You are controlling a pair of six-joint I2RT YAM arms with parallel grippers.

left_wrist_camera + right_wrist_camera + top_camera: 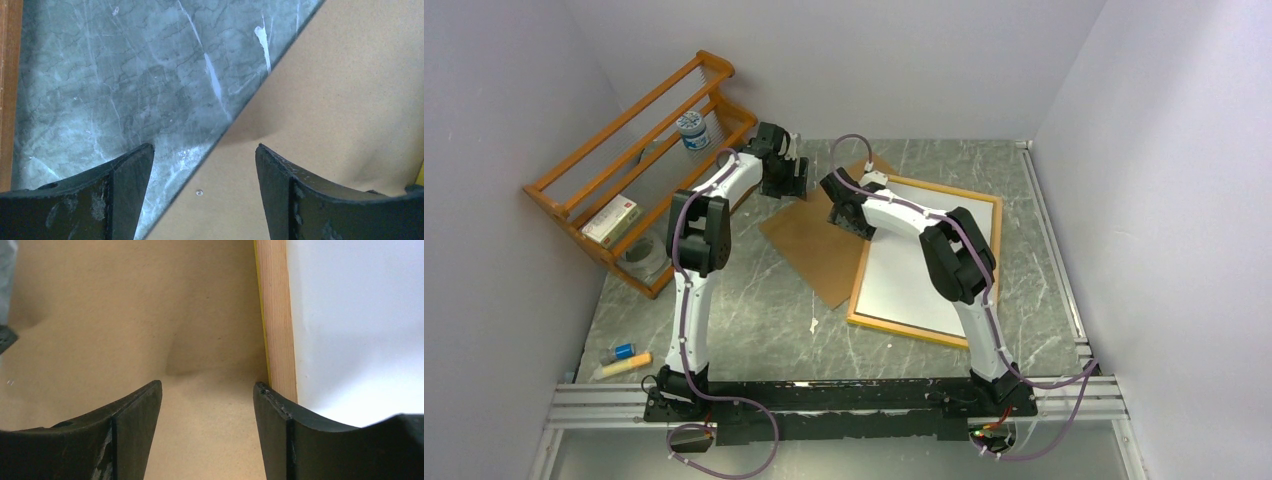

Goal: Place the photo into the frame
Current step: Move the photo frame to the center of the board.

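Note:
The frame (995,250) lies flat at the right with its wood-orange back up. Inside it a white sheet shows, the photo (914,285) with its plain back up. A brown hardboard panel (809,245) lies left of the frame and meets its left edge. My left gripper (786,180) stands open over the panel's far left edge; in the left wrist view the gripper (202,150) straddles that edge, panel (325,100) on its right. My right gripper (207,386) is open above the panel (125,315), one fingertip by the frame's wooden strip (277,315), with the photo (360,315) beyond.
An orange slatted wooden rack (574,180) stands at the back left with a jar (692,130), a box (611,220) and a tape roll (644,255). Two small tubes (624,358) lie near the front left. Walls close in on both sides.

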